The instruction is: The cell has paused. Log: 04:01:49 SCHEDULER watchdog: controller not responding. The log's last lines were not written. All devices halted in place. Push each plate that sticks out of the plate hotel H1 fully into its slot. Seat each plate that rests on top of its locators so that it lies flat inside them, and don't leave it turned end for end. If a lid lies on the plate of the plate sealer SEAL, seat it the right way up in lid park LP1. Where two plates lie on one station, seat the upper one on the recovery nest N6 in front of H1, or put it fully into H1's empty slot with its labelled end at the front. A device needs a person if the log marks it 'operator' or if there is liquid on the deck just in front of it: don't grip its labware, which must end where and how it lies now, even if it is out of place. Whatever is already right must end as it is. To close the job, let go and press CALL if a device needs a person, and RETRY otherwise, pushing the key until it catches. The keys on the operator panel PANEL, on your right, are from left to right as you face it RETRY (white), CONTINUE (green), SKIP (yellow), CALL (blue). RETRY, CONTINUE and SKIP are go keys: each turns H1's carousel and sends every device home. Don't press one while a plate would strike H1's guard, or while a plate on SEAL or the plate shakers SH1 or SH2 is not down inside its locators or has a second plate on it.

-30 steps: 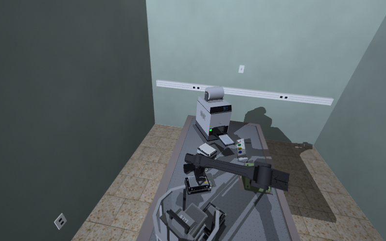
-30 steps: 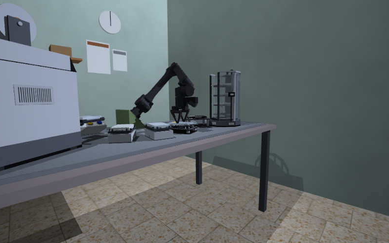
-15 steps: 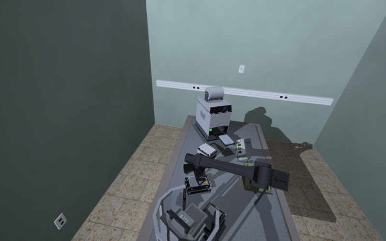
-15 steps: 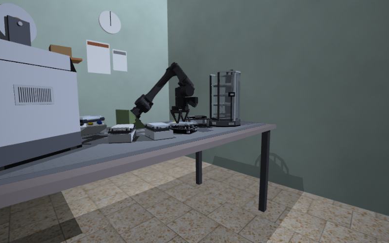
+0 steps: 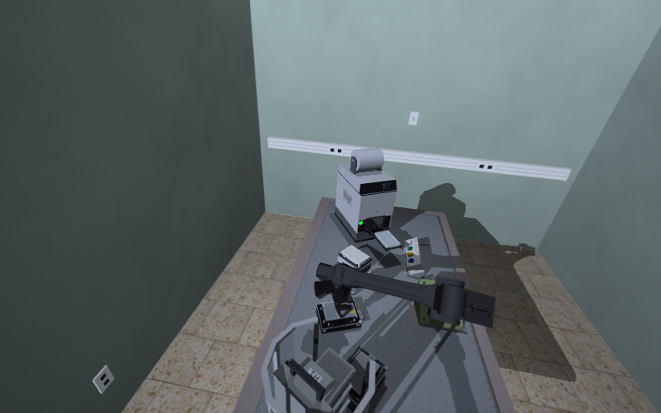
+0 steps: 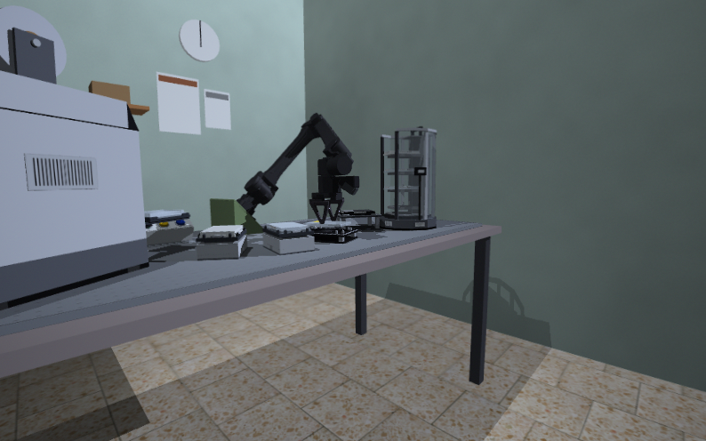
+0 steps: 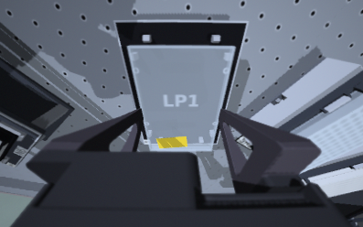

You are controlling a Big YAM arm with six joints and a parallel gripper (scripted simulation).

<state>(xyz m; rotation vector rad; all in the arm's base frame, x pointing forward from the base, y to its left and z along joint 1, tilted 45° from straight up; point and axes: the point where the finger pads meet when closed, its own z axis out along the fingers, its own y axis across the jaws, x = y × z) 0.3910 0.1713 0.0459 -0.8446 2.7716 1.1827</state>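
My gripper (image 5: 344,313) (image 6: 328,220) (image 7: 181,113) points down over lid park LP1 (image 5: 338,325) (image 6: 339,235) (image 7: 181,32). Its fingers stand wide, with the tips against both long edges of the clear lid (image 5: 329,310) (image 7: 176,78). The lid lies level over the park, nearer the camera than the two far locators. Other locators show through it. A yellow mark (image 5: 352,311) (image 7: 172,142) is at its near end. Which way up it is, I cannot tell. On SEAL (image 5: 374,205), the extended tray carries a pale plate (image 5: 388,239); no separate lid on it can be made out.
The panel (image 5: 408,266) stands right of the shakers. Two shakers (image 6: 221,249) (image 6: 289,244) with pale plates stand between SEAL and the park. H1 (image 6: 411,186), inside its guard, and a dark nest (image 5: 366,376) are on the other side. No liquid can be made out.
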